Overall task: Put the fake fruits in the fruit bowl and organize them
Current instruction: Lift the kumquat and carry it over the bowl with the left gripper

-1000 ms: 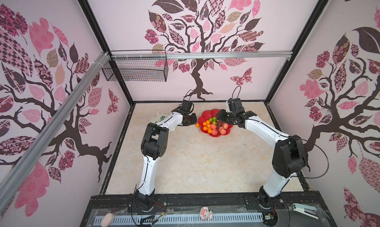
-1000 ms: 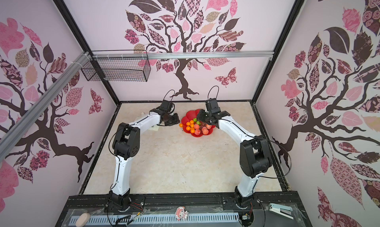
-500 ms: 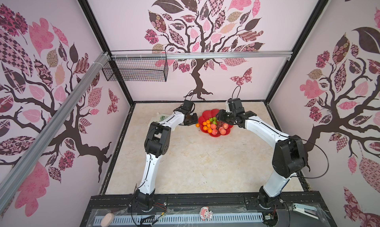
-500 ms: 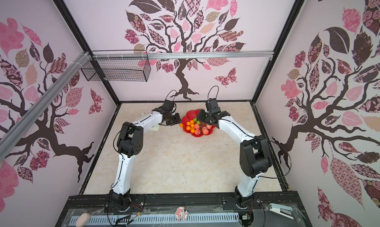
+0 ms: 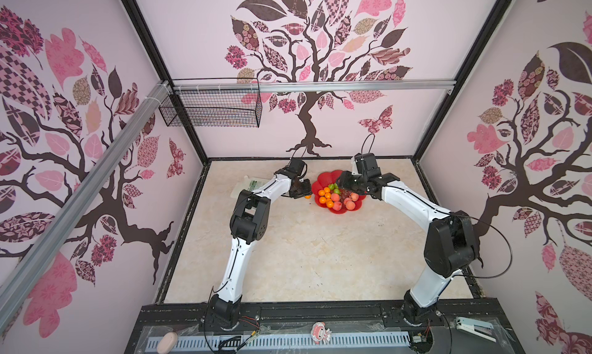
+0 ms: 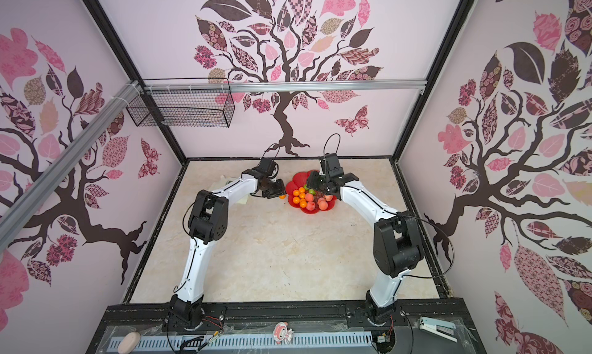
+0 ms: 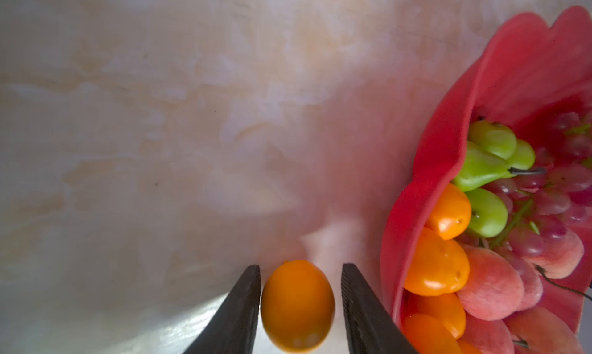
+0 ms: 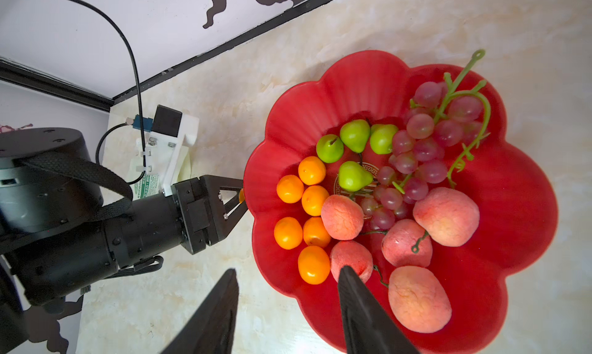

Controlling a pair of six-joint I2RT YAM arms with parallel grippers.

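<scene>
There is one fruit bowl [image 8: 525,189]. Inside it lie six orange balls [image 8: 312,170], four green pears [image 8: 354,176], five pink-red peaches [image 8: 446,216] and one reddish-purple grape bunch [image 8: 419,144]. A seventh orange ball [image 7: 298,306] sits just outside the bowl's rim, which makes seven orange balls in all.

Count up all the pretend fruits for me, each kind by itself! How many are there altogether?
Oranges: 7 (6 in the bowl, 1 outside it between the fingers of the left gripper)
Pears: 4
Peaches: 5
Grape bunch: 1
Total: 17
</scene>
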